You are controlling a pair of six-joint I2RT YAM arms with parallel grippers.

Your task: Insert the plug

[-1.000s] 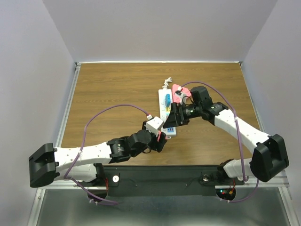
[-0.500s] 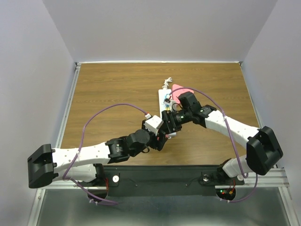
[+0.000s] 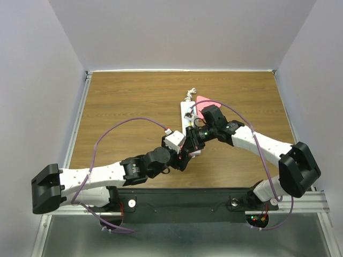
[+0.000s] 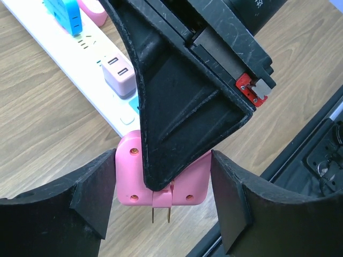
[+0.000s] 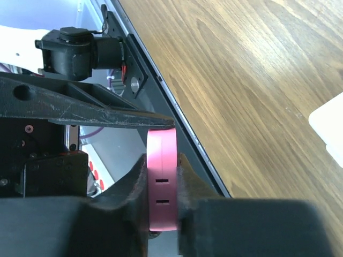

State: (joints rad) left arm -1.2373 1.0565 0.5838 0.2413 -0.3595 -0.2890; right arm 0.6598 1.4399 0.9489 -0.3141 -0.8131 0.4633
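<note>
A pink plug point(image 4: 128, 179) hangs above the table, its two metal prongs point(image 4: 162, 214) sticking out of its lower edge in the left wrist view. My left gripper point(image 4: 163, 176) is shut on the plug's two narrow sides. My right gripper point(image 5: 162, 160) is shut on its two flat faces, and one black finger point(image 4: 177, 107) covers most of the plug in the left wrist view. The pink edge point(image 5: 162, 176) with two slots shows between the right pads. The white power strip point(image 3: 187, 112) lies just beyond both grippers. From above the plug is mostly hidden between the left gripper point(image 3: 185, 152) and the right gripper point(image 3: 194, 140).
On the power strip point(image 4: 69, 59) sit a blue adapter point(image 4: 64, 13) and a lilac USB charger point(image 4: 119, 75), and another pink piece point(image 3: 202, 101) lies on the table beside it. The table's black front rail point(image 5: 177, 112) runs close below the grippers. Purple cables loop over both arms.
My right gripper came in from the power strip to the plug held in the left gripper and shut on its flat faces. The left arm stayed where it was.
</note>
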